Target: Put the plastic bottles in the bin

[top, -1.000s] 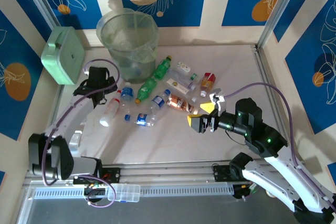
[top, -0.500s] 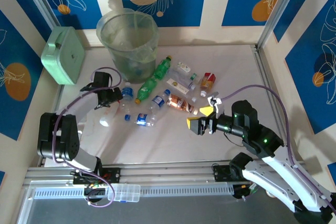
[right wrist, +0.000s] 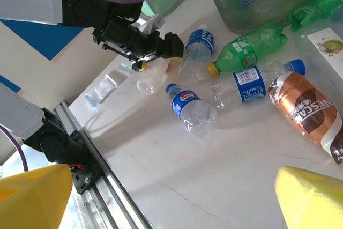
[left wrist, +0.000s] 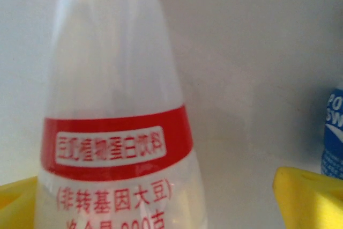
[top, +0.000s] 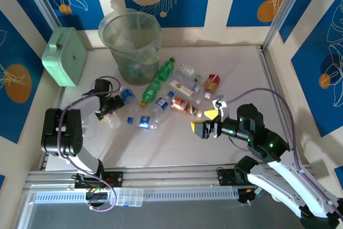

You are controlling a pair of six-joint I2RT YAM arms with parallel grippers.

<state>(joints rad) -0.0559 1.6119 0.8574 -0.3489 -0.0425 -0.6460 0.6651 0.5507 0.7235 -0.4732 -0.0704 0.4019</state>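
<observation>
Down low, straddles a clear red-banded bottle (left wrist: 115, 89) with left gripper (left wrist: 161, 202) spread apart, holds right gripper (top: 206, 119) wide over the table (top: 177, 148), other plastic bottles (top: 161, 76) strewn near the bin (top: 115, 52).

The left arm (top: 59, 132) stands folded above its base, forearm reaching forward and to the right; the left gripper (top: 110, 106) is held low, pointing steeply down, jaws parted, with its yellow fingertips (left wrist: 308, 197) at either lower corner of the wrist view; the right arm (top: 270, 151) extends left from its base, wrist roughly level; the right gripper (top: 205, 120) is held raised, pointing left, jaws spread wide.
</observation>
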